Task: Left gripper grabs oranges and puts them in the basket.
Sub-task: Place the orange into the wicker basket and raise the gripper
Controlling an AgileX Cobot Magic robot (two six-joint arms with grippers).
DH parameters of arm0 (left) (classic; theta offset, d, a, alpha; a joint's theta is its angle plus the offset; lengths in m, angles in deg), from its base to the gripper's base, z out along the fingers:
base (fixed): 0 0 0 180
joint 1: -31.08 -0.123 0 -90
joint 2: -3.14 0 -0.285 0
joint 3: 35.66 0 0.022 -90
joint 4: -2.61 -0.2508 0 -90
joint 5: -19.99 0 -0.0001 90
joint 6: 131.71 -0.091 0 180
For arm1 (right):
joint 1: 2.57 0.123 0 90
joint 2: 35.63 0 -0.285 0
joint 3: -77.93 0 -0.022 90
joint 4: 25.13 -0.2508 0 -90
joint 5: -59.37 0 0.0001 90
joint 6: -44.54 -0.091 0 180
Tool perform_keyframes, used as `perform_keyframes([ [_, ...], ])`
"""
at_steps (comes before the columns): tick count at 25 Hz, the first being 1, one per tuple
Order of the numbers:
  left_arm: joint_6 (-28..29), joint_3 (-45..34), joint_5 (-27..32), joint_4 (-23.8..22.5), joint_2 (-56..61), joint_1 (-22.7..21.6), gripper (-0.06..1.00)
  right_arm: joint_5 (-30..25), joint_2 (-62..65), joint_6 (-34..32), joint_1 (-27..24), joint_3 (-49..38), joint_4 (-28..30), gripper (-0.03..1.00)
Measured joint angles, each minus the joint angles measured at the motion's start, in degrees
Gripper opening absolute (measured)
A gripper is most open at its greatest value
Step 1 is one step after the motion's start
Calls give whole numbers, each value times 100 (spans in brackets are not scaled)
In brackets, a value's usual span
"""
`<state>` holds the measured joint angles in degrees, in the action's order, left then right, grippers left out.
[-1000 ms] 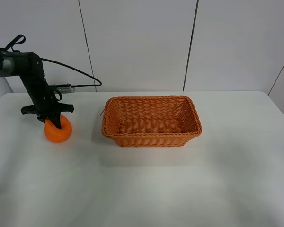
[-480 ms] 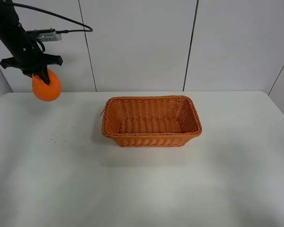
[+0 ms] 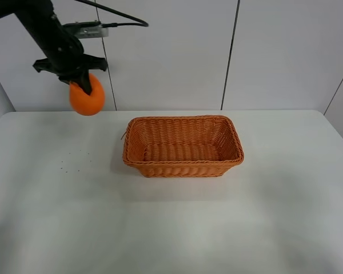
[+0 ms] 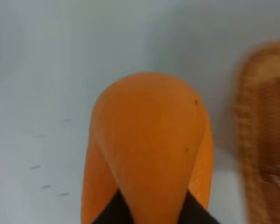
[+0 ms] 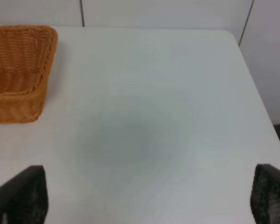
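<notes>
I have the orange (image 3: 87, 98) up in the air, clear of the worktop (image 3: 171, 228), pinched from above by the left tool (image 3: 82, 84), whose black fingers close on its top. In the high view it hangs at about ten o'clock from the basket (image 3: 183, 163), outside the braided rim and well above it, with the pale wall panels (image 3: 166, 51) behind. The lower middle of the left wrist view is filled by the fruit (image 4: 149, 140), and the basket's woven side (image 4: 266, 130) shows blurred beside it.

The basket sits flat near the middle of the worktop, long sides running three to nine o'clock, nothing inside it. Bare white surface lies all round it, widest toward six o'clock. A few dark specks (image 3: 74, 161) lie on the worktop at nine o'clock from the basket.

The right tool (image 5: 144, 198) is spread wide and holds nothing. Its two fingers (image 5: 19, 196) show only at the lower corners of its wrist view, above bare worktop, with the basket's corner (image 5: 18, 100) apart from them.
</notes>
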<state>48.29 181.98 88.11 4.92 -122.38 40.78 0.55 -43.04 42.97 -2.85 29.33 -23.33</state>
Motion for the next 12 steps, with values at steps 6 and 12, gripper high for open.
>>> perform_keyframes([
  [6, 0, 0, -5, 35, 0, 1057, 14, 0, 0, 0, 0, 0, 0, 69],
  [12, 0, 140, -42, 65, -298, 1784, 14, 0, 0, 0, 0, 0, 0, 69],
])
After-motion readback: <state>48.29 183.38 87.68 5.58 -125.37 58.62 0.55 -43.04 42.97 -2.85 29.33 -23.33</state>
